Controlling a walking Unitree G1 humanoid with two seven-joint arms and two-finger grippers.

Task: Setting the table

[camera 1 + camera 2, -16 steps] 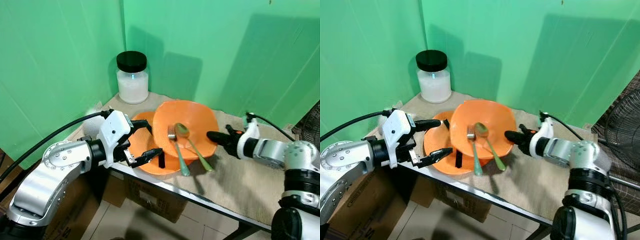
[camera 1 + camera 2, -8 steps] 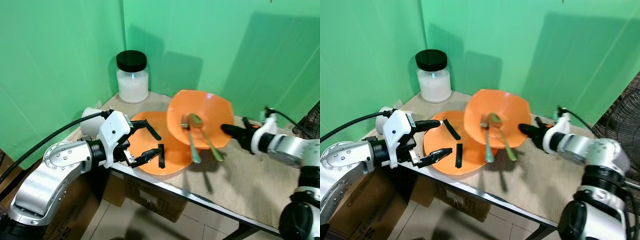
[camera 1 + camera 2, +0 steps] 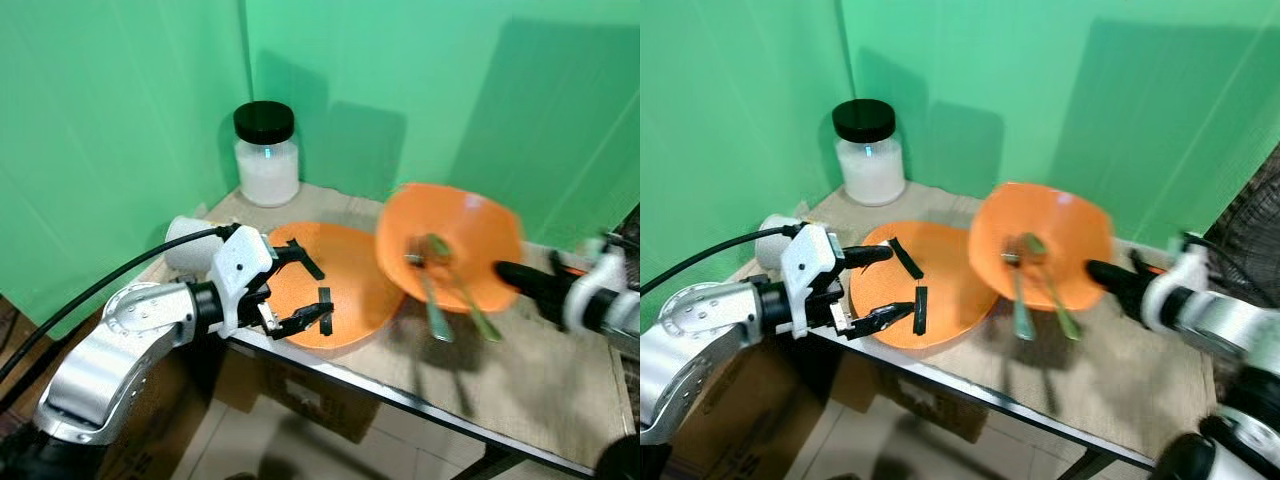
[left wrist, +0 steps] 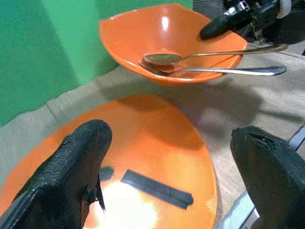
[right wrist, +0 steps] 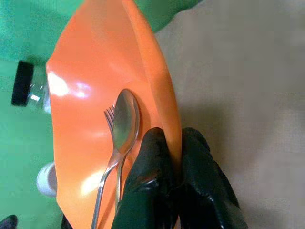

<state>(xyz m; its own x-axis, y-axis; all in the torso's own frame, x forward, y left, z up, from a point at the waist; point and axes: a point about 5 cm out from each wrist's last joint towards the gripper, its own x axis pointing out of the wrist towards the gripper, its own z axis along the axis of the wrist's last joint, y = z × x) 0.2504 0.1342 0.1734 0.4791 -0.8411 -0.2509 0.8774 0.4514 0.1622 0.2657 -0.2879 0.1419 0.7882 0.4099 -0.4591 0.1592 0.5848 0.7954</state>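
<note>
Silver and bent at the elbow, the left arm reaches in from the near left edge of the desk (image 3: 520,390), its left pincer (image 3: 296,290) hovering level over the near-left rim of the one orange plate (image 3: 350,295). Its two black fingers (image 4: 71,162) stand wide apart with nothing between them, one on each side of the plate's near part. The plate lies flat on the beige cloth covering the desk, and two short black strips (image 3: 920,309) lie on it, one near the front rim and one toward the left rim.

To the right, the right arm stretches in from the right side, roughly level, and its right pincer (image 5: 174,157) is clamped on the right rim of the one orange bowl (image 3: 450,240), one finger inside the rim and one outside. The bowl is held above the cloth, tilted, just beside the plate's right edge and apart from it; its shadow falls on the cloth below. Inside it lie one spoon (image 4: 190,56) and one fork (image 4: 214,70), side by side, handles sticking out past the rim. This part of the head views is blurred.

Farther back, in the corner of the green walls, stands one jar (image 3: 266,155) of white contents with a black lid. One white cup (image 3: 190,240) lies at the desk's left edge behind the left arm.
</note>
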